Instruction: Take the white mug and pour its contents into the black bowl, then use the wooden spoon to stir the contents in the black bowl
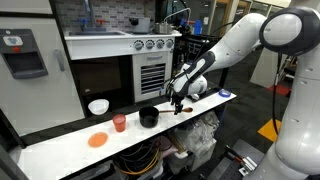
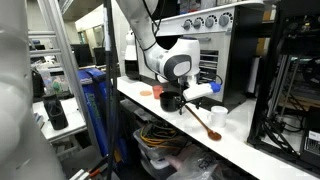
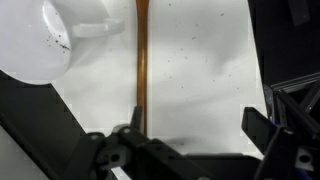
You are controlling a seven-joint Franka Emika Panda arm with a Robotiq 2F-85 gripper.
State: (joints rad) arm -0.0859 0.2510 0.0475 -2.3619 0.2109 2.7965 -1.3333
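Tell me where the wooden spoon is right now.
In an exterior view the wooden spoon lies on the white counter, right of the black bowl and just in front of the white mug.

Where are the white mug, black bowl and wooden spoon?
white mug [image 2: 218, 117], in an exterior view, on its side wall
black bowl [image 1: 148, 118], in an exterior view, on its outer wall
wooden spoon [image 3: 141, 60], wrist view, on its handle

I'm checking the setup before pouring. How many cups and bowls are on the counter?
3: a red cup furthest from the arm, the black bowl by the gripper, the white mug beyond the wooden spoon. Others may hide behind the arm.
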